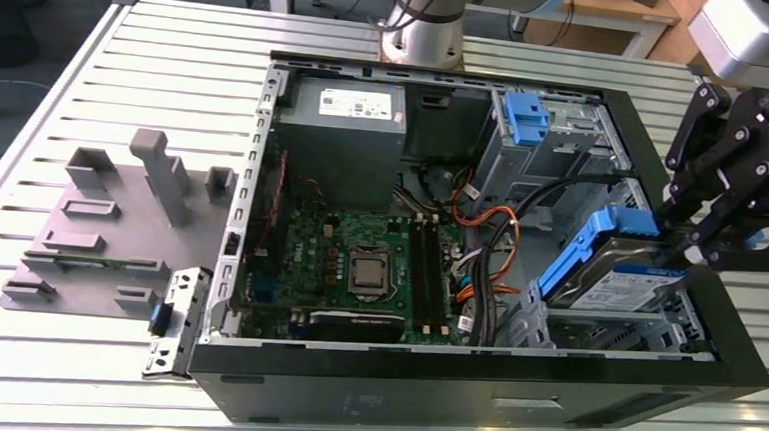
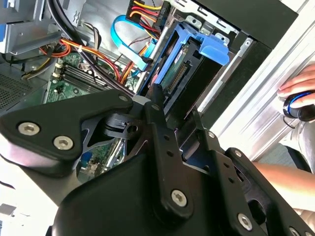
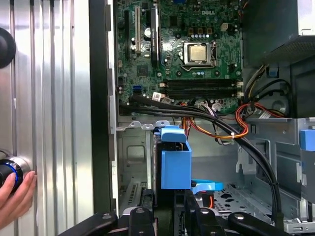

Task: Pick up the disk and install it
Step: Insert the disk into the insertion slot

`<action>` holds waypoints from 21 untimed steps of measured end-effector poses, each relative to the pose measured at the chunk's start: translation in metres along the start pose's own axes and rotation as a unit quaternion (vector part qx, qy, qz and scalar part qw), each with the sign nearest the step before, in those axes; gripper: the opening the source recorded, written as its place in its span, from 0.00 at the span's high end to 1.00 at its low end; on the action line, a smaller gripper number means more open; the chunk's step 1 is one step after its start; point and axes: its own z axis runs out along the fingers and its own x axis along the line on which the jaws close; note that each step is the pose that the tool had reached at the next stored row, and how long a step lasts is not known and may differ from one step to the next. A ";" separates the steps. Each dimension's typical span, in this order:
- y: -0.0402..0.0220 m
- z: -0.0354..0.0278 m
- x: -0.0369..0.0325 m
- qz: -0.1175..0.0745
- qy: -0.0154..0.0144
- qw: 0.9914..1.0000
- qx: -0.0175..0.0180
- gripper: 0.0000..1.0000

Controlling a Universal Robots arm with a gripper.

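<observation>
The disk (image 1: pixel 621 275) was silver metal with a glossy label (image 1: pixel 636 289) and smooth blue plastic rails (image 1: pixel 576 257). The hand (image 1: pixel 694 246) looked like matt black metal. The ribbed surface (image 1: pixel 168 42) was bright, reflective metal; the computer case (image 1: pixel 482 377) matt black, the fixture (image 1: pixel 103 228) dull grey plastic.

slatted table (image 1: pixel 141 50) and its load
the table carries an open black computer case (image 1: pixel 387 396), a grey fixture (image 1: pixel 103 228) at the exterior view's left, and a small metal bracket (image 1: pixel 175 323) between them.
</observation>
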 end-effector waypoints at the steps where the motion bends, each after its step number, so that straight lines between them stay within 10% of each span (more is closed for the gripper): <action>1: 0.0000 0.0016 0.0001 0.000 0.000 1.000 0.000 0.65; 21: -0.0005 0.0378 0.0012 0.000 0.000 1.000 0.000 0.65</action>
